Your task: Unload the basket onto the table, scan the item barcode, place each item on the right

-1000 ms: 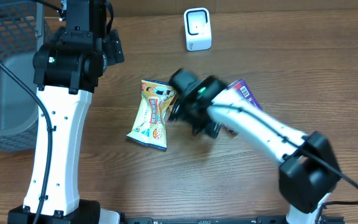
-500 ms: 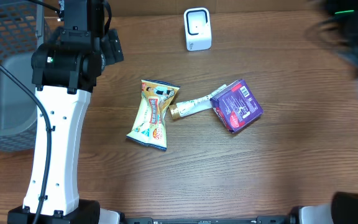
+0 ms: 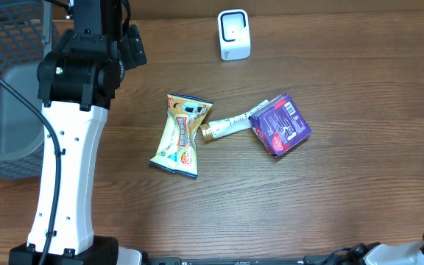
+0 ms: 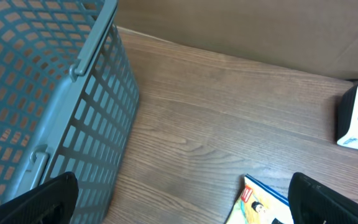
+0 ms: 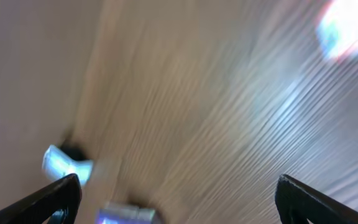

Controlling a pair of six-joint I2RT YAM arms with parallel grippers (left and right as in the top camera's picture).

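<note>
Snack bag [image 3: 180, 136], tube [image 3: 229, 126], purple box [image 3: 280, 126] adj. in row.

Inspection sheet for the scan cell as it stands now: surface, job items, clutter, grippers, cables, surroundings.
Surface: wooden table, no spills seen.
Job's things: white scanner upright at the far edge; purple box, barcode label facing up; tube touching the box; snack packet beside the tube's cap.
Clutter: nothing seen.
Grippers: left gripper open, empty, beside the mesh basket; right gripper open, empty, its view blurred.
Cables: black cable crossing over the mesh basket.
Surroundings: mesh basket at the left; nothing else seen.
</note>
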